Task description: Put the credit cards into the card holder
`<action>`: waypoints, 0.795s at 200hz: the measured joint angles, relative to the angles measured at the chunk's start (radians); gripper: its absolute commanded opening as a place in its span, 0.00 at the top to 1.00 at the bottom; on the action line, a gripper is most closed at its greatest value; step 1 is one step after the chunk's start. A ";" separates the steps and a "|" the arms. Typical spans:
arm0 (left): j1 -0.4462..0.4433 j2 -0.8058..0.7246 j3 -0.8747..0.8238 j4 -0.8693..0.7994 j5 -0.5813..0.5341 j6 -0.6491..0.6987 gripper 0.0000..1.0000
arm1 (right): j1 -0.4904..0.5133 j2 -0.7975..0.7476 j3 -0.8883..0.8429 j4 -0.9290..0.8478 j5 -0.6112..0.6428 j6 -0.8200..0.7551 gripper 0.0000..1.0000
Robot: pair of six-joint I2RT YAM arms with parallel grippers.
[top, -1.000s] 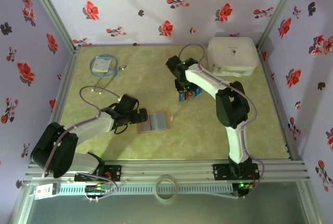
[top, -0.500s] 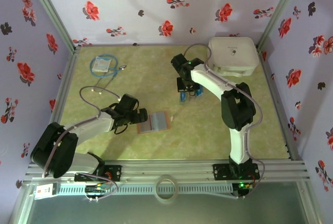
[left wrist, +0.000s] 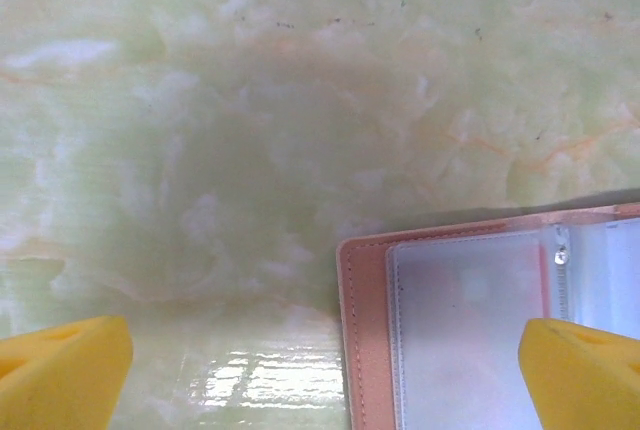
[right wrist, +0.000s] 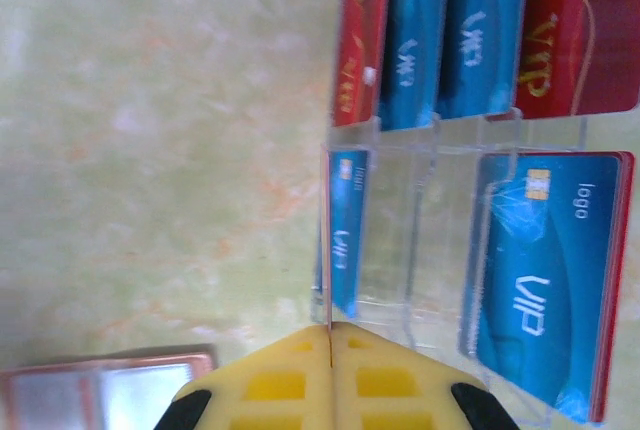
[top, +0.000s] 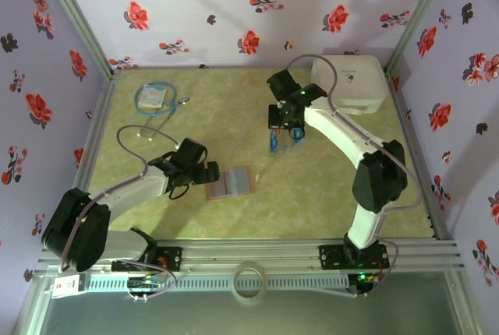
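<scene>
The card holder (top: 230, 183) lies open on the table, reddish-brown with greyish clear pockets (left wrist: 465, 340); its corner also shows in the right wrist view (right wrist: 100, 390). My left gripper (top: 204, 173) (left wrist: 325, 375) is open, its yellow fingertips (left wrist: 60, 365) straddling the holder's left edge. My right gripper (top: 287, 128) (right wrist: 329, 328) is shut on a credit card (right wrist: 326, 210) seen edge-on, next to a clear rack (right wrist: 430, 250). More credit cards stand in that rack, blue (right wrist: 545, 270) and red (right wrist: 575, 40); in the top view they sit below the gripper (top: 274, 143).
A big white box (top: 348, 82) stands at the back right, close behind the right arm. A blue stethoscope lies with a small white packet at the back left. A clear tape ring (top: 249, 280) rests on the front rail.
My right gripper has closed and moved up, with its arm stretching out. The left arm has stayed over the holder's edge.
</scene>
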 measured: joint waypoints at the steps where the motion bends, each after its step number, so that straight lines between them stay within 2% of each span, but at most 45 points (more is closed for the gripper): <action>1: 0.000 -0.001 0.000 -0.001 0.000 0.000 0.00 | 0.000 -0.003 -0.002 0.002 -0.003 0.001 1.00; 21: 0.000 -0.016 0.014 -0.036 -0.016 0.010 0.00 | 0.000 -0.076 -0.077 0.096 -0.080 0.011 1.00; 45: 0.000 -0.033 0.019 -0.074 -0.034 0.013 0.00 | 0.013 -0.163 -0.247 0.282 -0.207 0.043 1.00; 80: -0.002 -0.049 0.019 -0.103 -0.047 0.009 0.00 | 0.078 -0.201 -0.484 0.552 -0.336 0.108 1.00; 124: -0.033 -0.053 0.015 -0.106 -0.070 -0.010 0.00 | 0.147 -0.216 -0.770 0.892 -0.409 0.197 1.00; 159: -0.058 -0.052 0.002 -0.106 -0.096 -0.015 0.00 | 0.151 -0.216 -0.888 1.083 -0.415 0.251 1.00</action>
